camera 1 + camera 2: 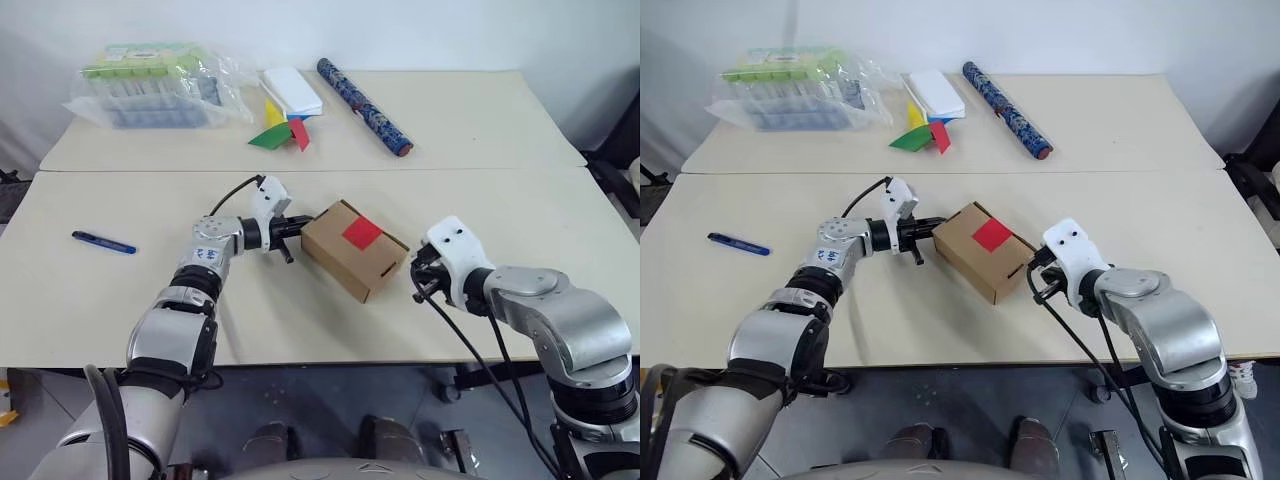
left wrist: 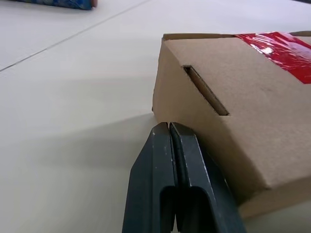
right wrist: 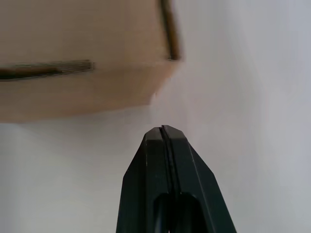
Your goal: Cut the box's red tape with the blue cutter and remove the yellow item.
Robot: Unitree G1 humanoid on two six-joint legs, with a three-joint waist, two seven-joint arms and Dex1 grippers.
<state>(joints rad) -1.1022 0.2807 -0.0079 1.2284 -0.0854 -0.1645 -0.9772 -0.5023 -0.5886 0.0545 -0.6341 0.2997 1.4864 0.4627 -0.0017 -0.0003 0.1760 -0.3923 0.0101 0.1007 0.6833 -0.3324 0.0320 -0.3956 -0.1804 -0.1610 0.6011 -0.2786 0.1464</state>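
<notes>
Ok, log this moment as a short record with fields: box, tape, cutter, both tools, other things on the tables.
box: brown cardboard box, lid shut, on the near table, set at an angle
red tape: red tape on the lid, uncut as far as visible
blue cutter: blue cutter lying on the near table, far out on the robot's left, untouched
left tool: left tool shut, empty, tips at the box's left end
right tool: right tool shut, empty, just off the box's right end
far table: pack of tubes, paper pinwheel, dark blue roll
</notes>
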